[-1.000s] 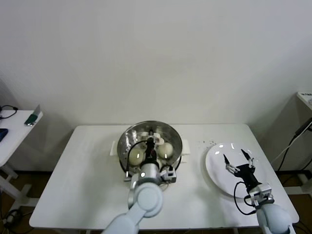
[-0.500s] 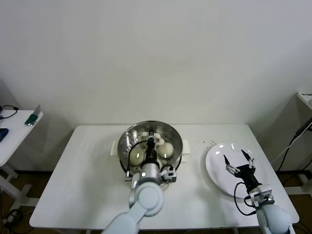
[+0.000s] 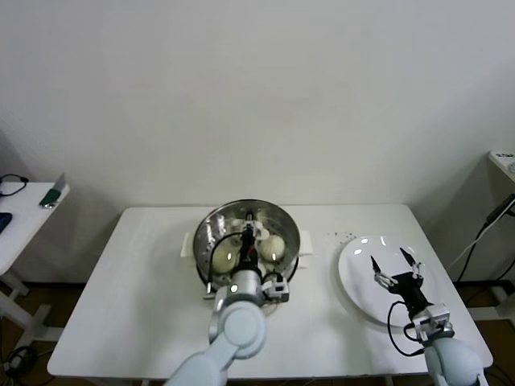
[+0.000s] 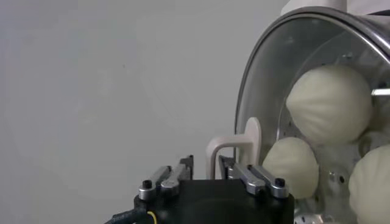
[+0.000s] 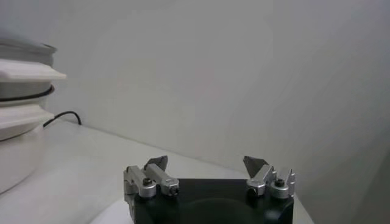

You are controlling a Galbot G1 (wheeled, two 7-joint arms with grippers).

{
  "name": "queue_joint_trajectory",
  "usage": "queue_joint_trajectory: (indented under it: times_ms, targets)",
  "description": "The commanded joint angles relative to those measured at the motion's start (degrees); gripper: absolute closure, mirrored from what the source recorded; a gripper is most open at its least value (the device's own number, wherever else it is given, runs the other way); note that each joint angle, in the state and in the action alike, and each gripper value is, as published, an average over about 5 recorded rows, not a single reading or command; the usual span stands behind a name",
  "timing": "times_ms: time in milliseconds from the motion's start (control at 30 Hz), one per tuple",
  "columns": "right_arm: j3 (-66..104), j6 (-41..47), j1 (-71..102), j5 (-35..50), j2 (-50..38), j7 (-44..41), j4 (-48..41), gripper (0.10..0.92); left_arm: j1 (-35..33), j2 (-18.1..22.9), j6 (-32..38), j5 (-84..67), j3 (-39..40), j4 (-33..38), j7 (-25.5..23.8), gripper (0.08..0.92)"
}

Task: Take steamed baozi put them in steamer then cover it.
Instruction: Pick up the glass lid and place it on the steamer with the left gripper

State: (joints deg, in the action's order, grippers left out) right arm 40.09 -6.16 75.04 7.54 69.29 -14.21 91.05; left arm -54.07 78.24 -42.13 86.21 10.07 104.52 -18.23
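Cream-white dough buns (image 3: 224, 257) are lying in the shiny steel steamer (image 3: 211, 222), partly hidden by the left gripper (image 3: 251, 235), its opening unreadable; the right gripper (image 3: 395, 261) is gaping wide over the white plate (image 3: 355, 277).

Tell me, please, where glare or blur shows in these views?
Head view: bright glints on the plate and the steamer rim. Left wrist view: the lid reflects light over the baozi. Right wrist view: background soft, right gripper sharp.

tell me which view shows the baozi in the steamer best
The left wrist view: three baozi fill its side, close up behind the steamer's glass lid. The head view shows only two small buns past the left gripper. The right wrist view shows just the steamer's side, no buns.
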Motion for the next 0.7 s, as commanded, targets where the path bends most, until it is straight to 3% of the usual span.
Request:
queue_joint_trajectory:
  times_ms: [33,433,567,700]
  targets:
    - [-0.22,4.89,0.13,0.22,-0.15,0.92,1.39,0.203,-1.68,-2.18,-2.87,-1.53,-0.32,6.25,-0.51,0.629]
    - [-0.3,7.32,0.13,0.91,-0.17,0.7,2.54,0.203,-7.94,-8.68,-2.87,-6.43,-2.54,17.12,0.68,0.282]
    - [-0.41,7.13,0.17,0.85,-0.19,0.55,2.73,0.203,-9.84,-11.36,-2.6,-14.02,-4.79,20.29,5.51,0.198]
    - [-0.45,6.64,0.27,0.72,-0.13,0.45,2.74,0.203,-14.14,-14.01,4.17,-29.55,-10.83,22.5,13.7,0.178]
